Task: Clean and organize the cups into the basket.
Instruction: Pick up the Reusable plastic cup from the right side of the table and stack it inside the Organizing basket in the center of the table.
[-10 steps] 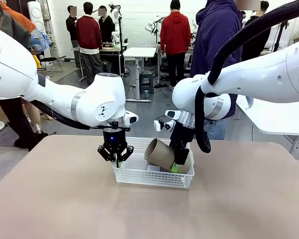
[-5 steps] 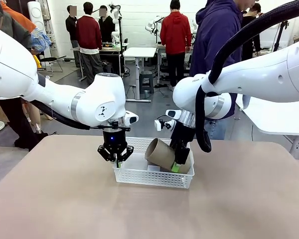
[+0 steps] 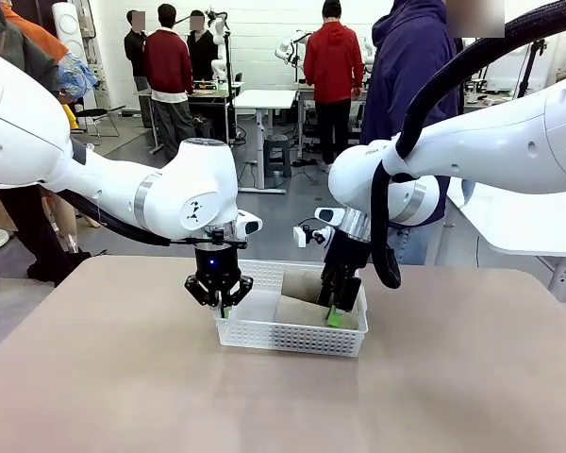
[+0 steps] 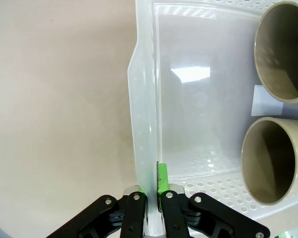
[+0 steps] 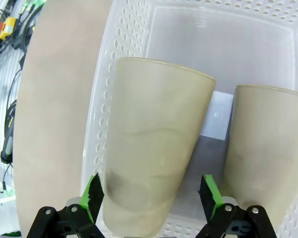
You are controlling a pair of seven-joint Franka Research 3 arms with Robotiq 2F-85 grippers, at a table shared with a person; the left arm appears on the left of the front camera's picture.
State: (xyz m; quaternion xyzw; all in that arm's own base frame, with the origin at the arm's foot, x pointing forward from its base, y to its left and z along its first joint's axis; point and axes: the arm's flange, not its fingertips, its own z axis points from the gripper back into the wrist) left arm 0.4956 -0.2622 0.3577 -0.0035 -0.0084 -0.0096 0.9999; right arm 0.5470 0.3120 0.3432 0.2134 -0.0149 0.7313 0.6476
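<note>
The white lattice basket (image 3: 292, 338) stands mid-table. Two tan cups lie side by side in it, mouths toward the left wrist camera: one (image 4: 283, 49) and the other (image 4: 270, 161). My left gripper (image 3: 224, 307) is shut on the basket's left wall (image 4: 144, 99), its fingers (image 4: 152, 196) pinching the thin plastic. My right gripper (image 3: 335, 316) hangs open over the basket's right half. In the right wrist view its green pads (image 5: 210, 196) straddle one tan cup (image 5: 154, 158) with a gap on one side. The second cup (image 5: 260, 148) lies beside it.
A person in a dark purple hoodie (image 3: 410, 85) stands at the far side of the tan table (image 3: 123, 377). A white label (image 5: 216, 121) sits on the basket floor. Bare tabletop lies in front of and to both sides of the basket.
The right gripper's jaws have opened, and the tan cup that was propped up at an angle has dropped flat into the basket. The left arm has not moved.
</note>
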